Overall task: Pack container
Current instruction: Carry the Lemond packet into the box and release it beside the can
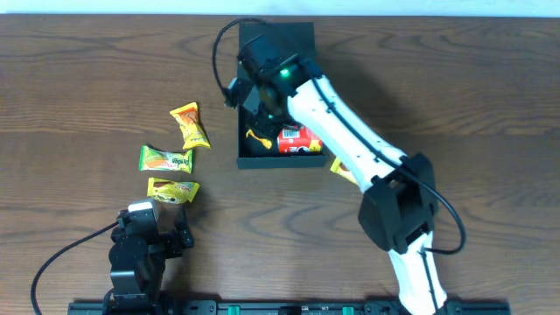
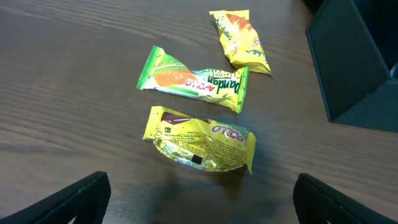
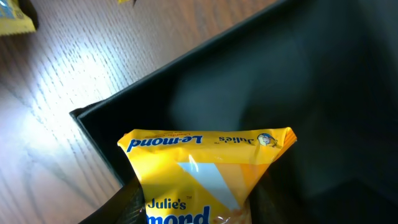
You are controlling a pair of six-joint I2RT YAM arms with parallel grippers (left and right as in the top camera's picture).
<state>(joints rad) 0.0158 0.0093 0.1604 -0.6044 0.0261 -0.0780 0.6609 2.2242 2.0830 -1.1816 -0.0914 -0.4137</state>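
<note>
Right end effector: my fingers are closed narrowly on a Julie's Le-mond packet. One finger shows at each side of the packet's lower part.
Held packet position: inside the outline of the container, close to a corner of its dark wall. I cannot tell whether it touches the floor of the box.
Container location: on the wood-grain table, at the far middle, with my right arm reaching into it.
Container contents: a small red Pringles can lies at the near side.
Beside container: a yellow packet lies just off the near right corner, partly under my arm.
Left end effector: fingers spread wide and holding nothing, low over the table.
Loose packets: the yellow Apollo packet is nearest my left fingers, then the green Pandan packet, then an orange-yellow packet. All three lie left of the container.
</note>
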